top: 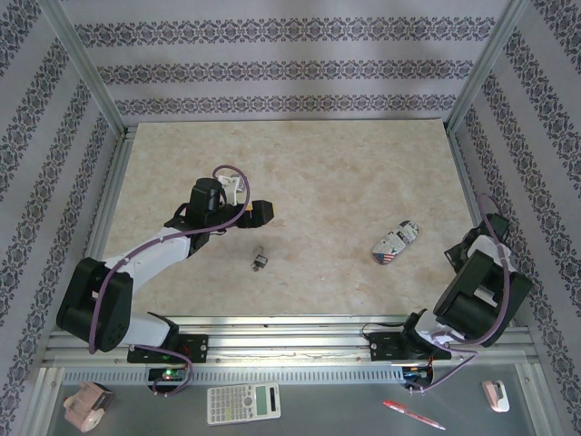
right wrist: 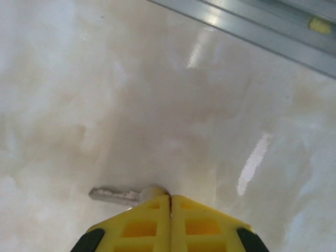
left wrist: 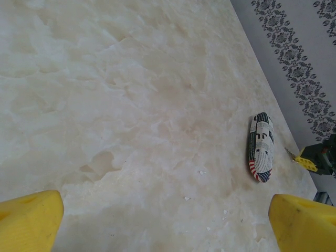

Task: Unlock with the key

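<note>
A beige marbled surface (top: 345,173) is enclosed on three sides by walls (top: 290,68) papered with dark ornamental bands (level at the back, slanted at the sides). Aluminium posts (top: 88,73) are set at the back corners, and a bright glare (right wrist: 254,163) is thrown across the surface.

Marble-look table (top: 345,173) in a wallpapered booth

A flag-patterned pouch (top: 397,243) lies flat on the table's right side, somewhat nearer the front than the back. The walls (top: 272,68) carry grey floral stripes. On the shelf below the metal rail (top: 300,329) sit a calculator (top: 242,403), a red pen (top: 413,415) to its right, a pink tape dispenser (top: 88,406) at far left and a small white-and-pink item (top: 495,395) at far right.
</note>
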